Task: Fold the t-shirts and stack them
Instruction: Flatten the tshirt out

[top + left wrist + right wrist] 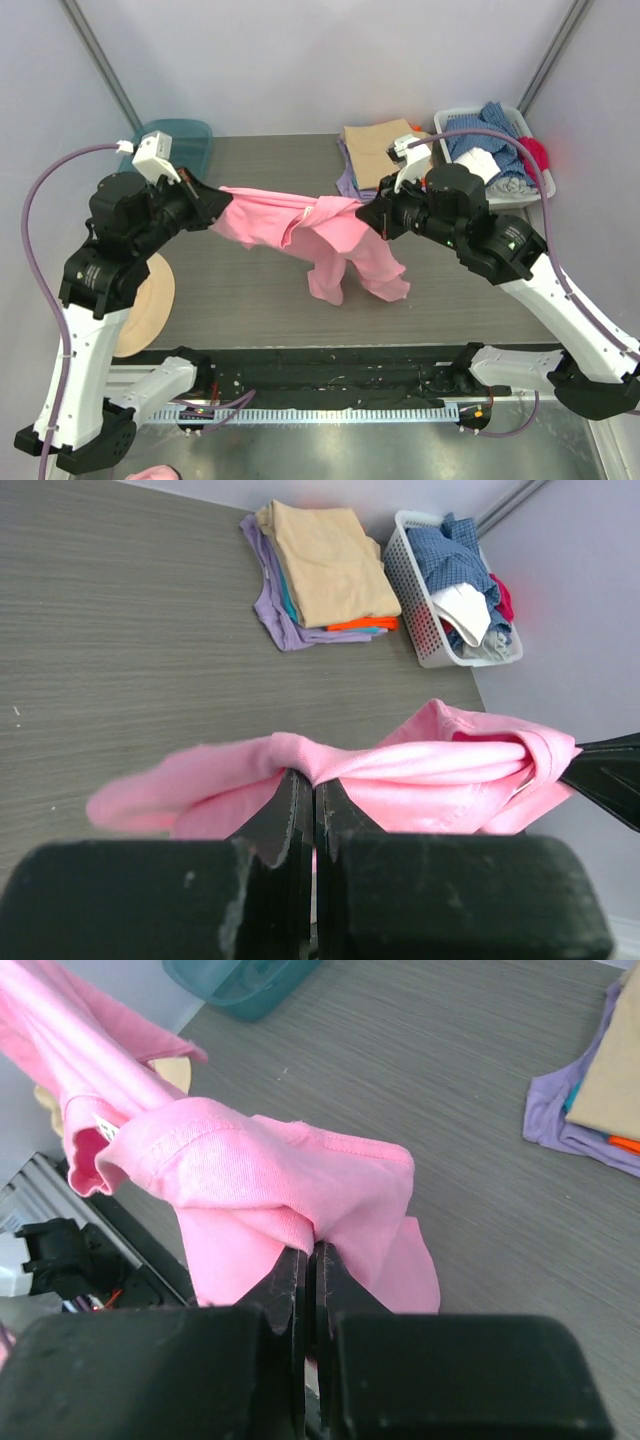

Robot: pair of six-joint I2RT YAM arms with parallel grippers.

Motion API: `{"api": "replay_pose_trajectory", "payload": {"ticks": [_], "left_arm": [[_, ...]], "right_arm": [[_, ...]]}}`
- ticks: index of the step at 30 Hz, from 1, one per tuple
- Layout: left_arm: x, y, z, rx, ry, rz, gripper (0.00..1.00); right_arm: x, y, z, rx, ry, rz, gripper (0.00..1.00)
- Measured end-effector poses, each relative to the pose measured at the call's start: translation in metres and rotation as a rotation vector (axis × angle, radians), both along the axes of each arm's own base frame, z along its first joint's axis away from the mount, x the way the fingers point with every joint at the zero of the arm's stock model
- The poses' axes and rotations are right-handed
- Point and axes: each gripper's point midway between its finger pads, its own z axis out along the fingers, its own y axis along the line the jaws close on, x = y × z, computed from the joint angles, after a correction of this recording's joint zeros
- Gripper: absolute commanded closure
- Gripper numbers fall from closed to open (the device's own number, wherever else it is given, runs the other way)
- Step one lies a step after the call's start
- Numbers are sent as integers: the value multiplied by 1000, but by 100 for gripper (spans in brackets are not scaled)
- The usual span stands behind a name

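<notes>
From above, a bright pink t-shirt (320,235) hangs over the middle of the grey table (260,300), strung between both arms. The left gripper (215,197) is clamped on one end and the right gripper (366,213) on the other. Loose cloth droops, twisted, below the right grip. A folded stack (375,150) lies at the far edge, beside a white basket (447,116) of clothes.

From the left wrist, the fingers (290,820) are pressed together, pinching a bunched fold of pink.

From the right wrist, its fingers (288,1290) are likewise closed on gathered cloth, and the collar is rolled nearby.

The shirt looks roped, not spread. A good fold probably needs gentle tension to untwist it, then a slow lowering so the hanging part lands flat, well clear of the stack.
</notes>
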Motion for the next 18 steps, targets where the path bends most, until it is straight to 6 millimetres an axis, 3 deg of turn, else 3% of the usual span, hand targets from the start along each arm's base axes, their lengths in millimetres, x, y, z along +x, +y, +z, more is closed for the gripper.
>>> {"api": "replay_pose_trajectory", "payload": {"ticks": [5,9,12,15,18], "left_arm": [[-5,1,0,10,5,-8,100],[14,-7,-31,36,67,-17,100],[45,-17,-57,68,125,-28,100],[82,-33,-81,90,182,-46,100],[114,-47,-96,104,224,-70,100]], "right_arm": [[-6,-1,7,21,4,8,98],[9,-9,-9,-20,5,-77,99],[37,-18,-34,-93,14,-167,99],[77,-34,-57,-168,26,-276,99],[108,-49,-68,-230,20,-358,99]]}}
